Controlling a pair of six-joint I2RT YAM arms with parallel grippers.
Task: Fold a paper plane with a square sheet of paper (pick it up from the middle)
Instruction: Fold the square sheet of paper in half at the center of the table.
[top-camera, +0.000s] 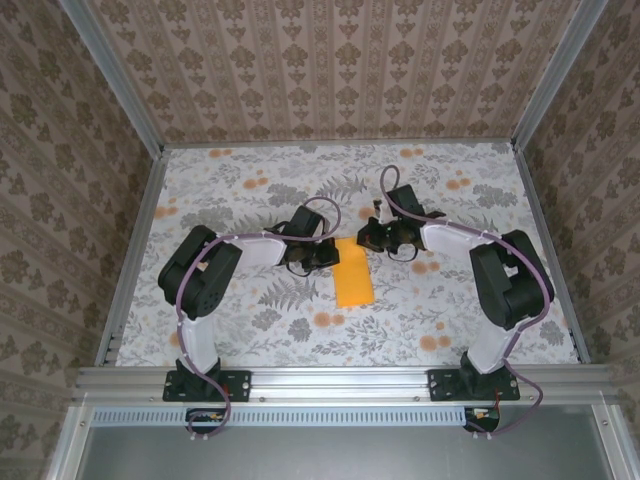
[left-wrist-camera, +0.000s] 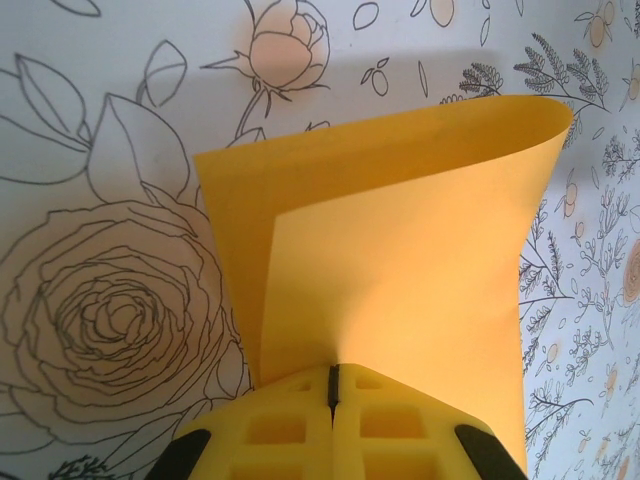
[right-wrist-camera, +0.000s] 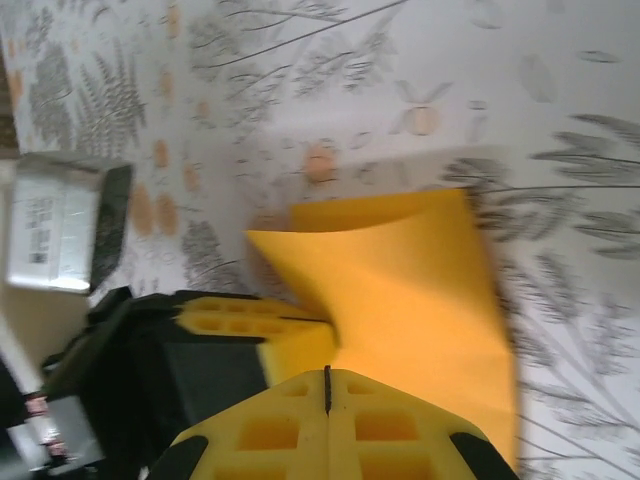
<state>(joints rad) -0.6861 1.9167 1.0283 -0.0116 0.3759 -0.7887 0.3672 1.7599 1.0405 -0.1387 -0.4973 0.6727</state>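
The square sheet of paper is orange-yellow and lies doubled over as a narrow rectangle on the middle of the floral cloth. Both grippers meet at its far end. My left gripper comes in from the left and my right gripper from the right. In the left wrist view the paper curls over in two layers, and the left gripper is shut on its near edge. The right wrist view has the right gripper shut and empty above the paper, with the left gripper's yellow fingers pinching it just alongside.
The floral cloth covers the table. Aluminium rails run along its left and right sides, and a rail crosses the near edge by the arm bases. Wallpapered walls close in the back and both sides.
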